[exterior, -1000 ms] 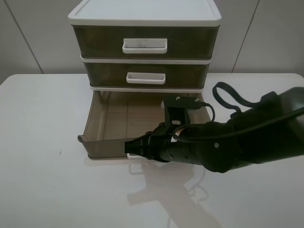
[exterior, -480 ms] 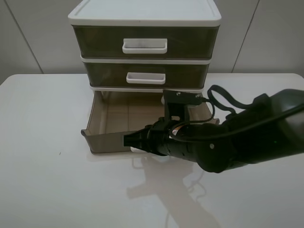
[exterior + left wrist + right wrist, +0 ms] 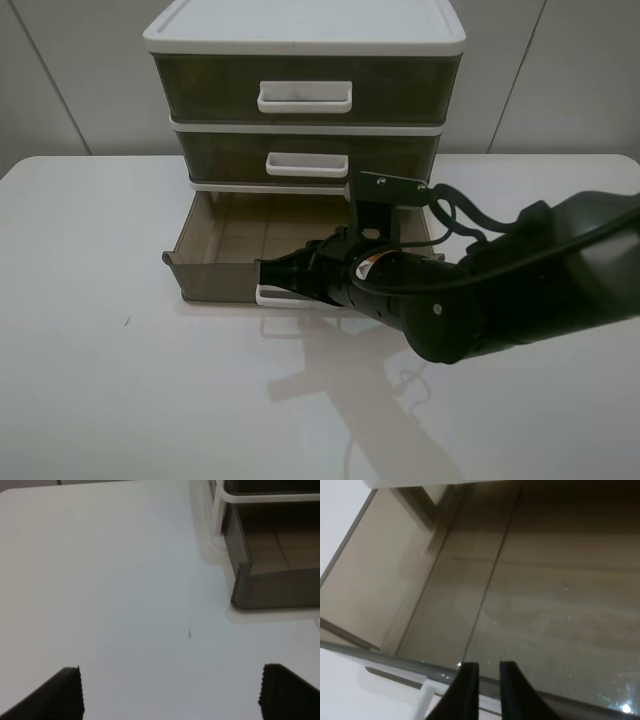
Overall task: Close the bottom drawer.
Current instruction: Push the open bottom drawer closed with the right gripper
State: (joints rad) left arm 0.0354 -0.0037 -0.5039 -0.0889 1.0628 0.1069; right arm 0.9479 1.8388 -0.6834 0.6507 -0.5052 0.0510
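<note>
Bottom drawer (image 3: pixel 214 276), partly open; right gripper (image 3: pixel 264 276), fingers pressed nearly together, at its front wall above the white handle (image 3: pixel 284 298); left gripper (image 3: pixel 171 674) spread wide over the table (image 3: pixel 100 580).

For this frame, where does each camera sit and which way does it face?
Exterior high: high in front of the table, facing the drawer unit; the right arm and right gripper show at the bottom drawer.
Left wrist: looks down at the table; the left gripper shows, wide open.
Right wrist: looks into the open bottom drawer; its close-set fingers show.
Shared: all three see the bottom drawer.
</note>
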